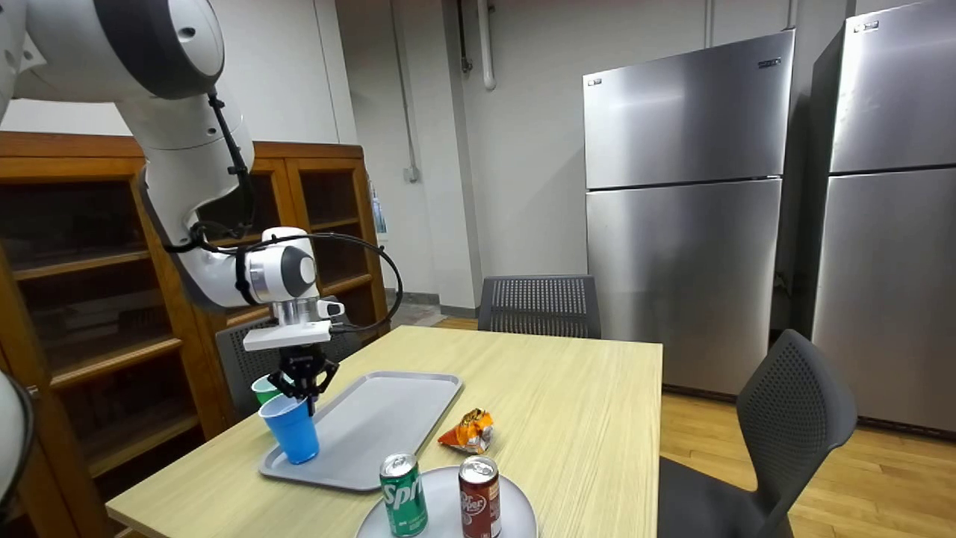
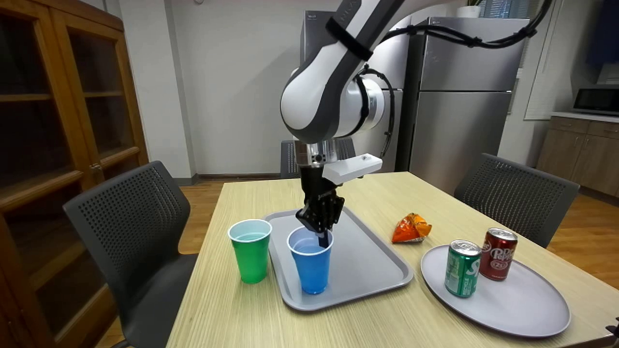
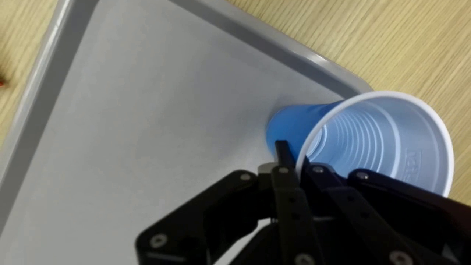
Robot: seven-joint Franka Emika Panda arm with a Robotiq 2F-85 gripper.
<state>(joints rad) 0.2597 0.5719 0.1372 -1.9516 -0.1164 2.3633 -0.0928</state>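
My gripper [image 1: 311,406] points down and is shut on the right-hand wall of a blue cup [image 1: 293,432], in both exterior views. One finger is outside the cup and one inside, with the white rim between them. In an exterior view the gripper [image 2: 323,237] covers part of the cup's rim [image 2: 312,270]. In the wrist view the fingertips [image 3: 293,157] pinch the cup [image 3: 371,140], whose ringed, empty inside shows. The cup is upright or nearly so at a corner of a grey tray [image 2: 372,270]; whether its base touches the tray is hard to tell.
A green cup [image 2: 252,256] stands on the table beside the tray. An orange snack bag [image 2: 411,228] lies across from it. A round grey plate [image 2: 527,309] holds a green Sprite can [image 2: 463,270] and a Dr Pepper can [image 2: 498,253]. Chairs [image 2: 135,237] surround the table.
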